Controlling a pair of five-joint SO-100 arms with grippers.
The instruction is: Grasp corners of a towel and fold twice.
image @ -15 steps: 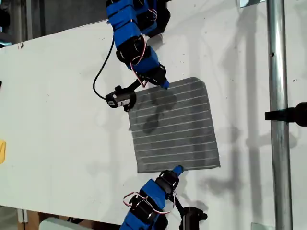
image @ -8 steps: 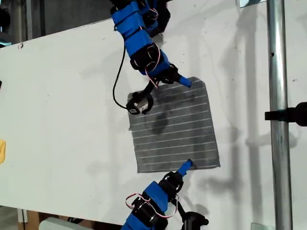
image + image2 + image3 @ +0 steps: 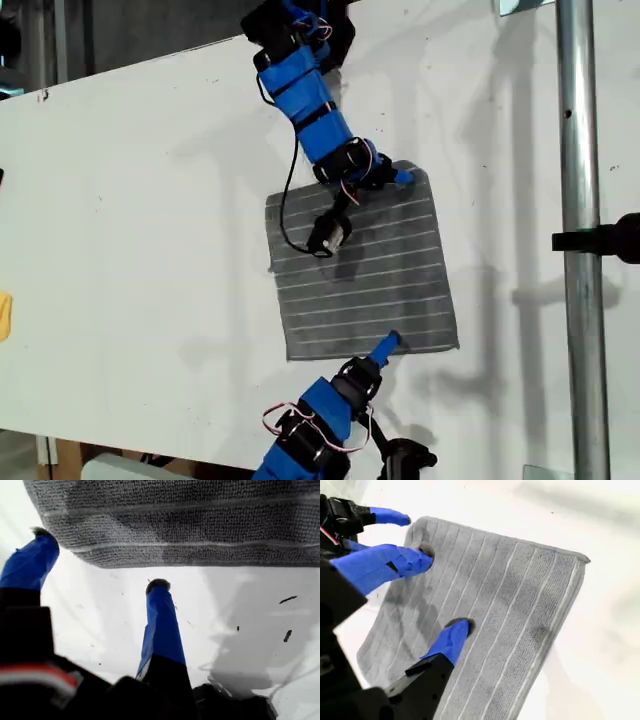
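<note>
1. Two blue SO-100 arms are reaching over a white table point(image 3: 130, 220), one from 12 o'clock and one from 6 o'clock in the exterior view.
2. The towel point(image 3: 370, 270) is lying flat and unfolded on the table, just toward 3 o'clock from the centre of the exterior view, with its white stripes showing.
3. My first gripper point(image 3: 385, 345) is sitting at the towel's 6 o'clock edge in the exterior view. Its jaws are standing wide apart and gripping nothing. In the first wrist view, bare table is showing between the fingertips point(image 3: 157, 586), with the towel's hem just ahead.
4. My second gripper point(image 3: 400, 178) is hovering over the towel near its 1 o'clock corner point(image 3: 428, 170) in the exterior view. Its jaws are also spread apart over the striped cloth, with no fabric pinched between them.
5. A metal pole point(image 3: 575, 240) is standing at 3 o'clock of the towel in the exterior view.
</note>
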